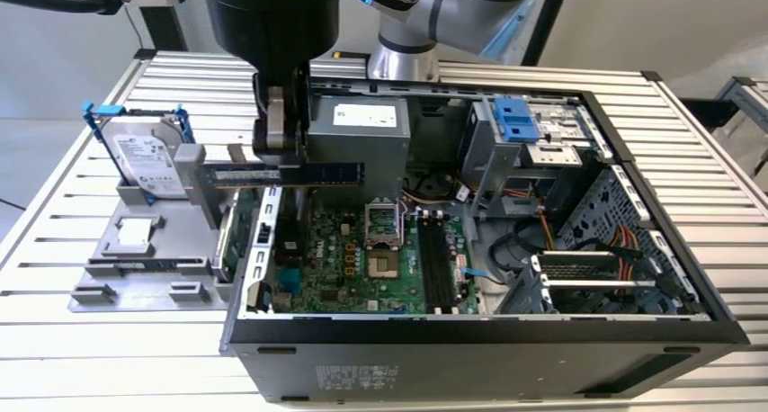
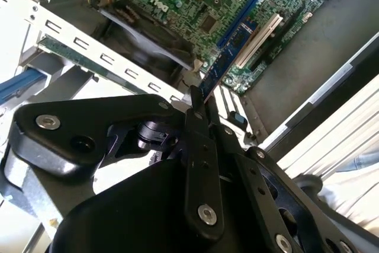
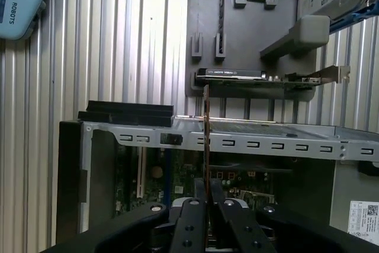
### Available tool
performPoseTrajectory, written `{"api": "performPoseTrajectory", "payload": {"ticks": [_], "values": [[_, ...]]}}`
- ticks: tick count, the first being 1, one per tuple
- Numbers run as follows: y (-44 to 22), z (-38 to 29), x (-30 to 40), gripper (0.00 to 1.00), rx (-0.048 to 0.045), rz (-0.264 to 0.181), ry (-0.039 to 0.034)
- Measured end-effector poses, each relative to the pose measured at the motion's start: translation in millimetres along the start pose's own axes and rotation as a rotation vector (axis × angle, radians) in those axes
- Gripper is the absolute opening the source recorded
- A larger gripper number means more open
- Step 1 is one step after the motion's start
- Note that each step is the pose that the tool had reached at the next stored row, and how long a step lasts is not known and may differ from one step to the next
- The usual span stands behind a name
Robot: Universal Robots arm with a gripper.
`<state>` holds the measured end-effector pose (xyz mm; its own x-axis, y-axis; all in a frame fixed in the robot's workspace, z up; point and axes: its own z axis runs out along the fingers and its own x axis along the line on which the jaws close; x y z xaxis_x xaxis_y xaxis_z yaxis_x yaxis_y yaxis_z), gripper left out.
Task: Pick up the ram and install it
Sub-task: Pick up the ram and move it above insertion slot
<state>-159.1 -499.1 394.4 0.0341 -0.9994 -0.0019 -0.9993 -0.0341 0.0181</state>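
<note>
I read the gripper (image 1: pixel 282 158) pinching the ram (image 1: pixel 324 173), its long axis level across the exterior view, crosswise to the slots (image 1: pixel 438 264) lower right.

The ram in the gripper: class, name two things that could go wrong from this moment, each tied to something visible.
1. The ram, clamped in the gripper, hangs over the case wall, apart from the memory slots; lowered here, it would likely hit metal.
2. Its outer end sits near the hard drive; a swing might clip it.
</note>
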Motion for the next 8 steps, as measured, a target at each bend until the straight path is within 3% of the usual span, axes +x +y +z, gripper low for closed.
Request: {"api": "performPoseTrajectory", "payload": {"ticks": [8], "values": [[-4.0, -0.1, -0.5, 0.00, 0.0000, 0.000, 0.0000]]}}
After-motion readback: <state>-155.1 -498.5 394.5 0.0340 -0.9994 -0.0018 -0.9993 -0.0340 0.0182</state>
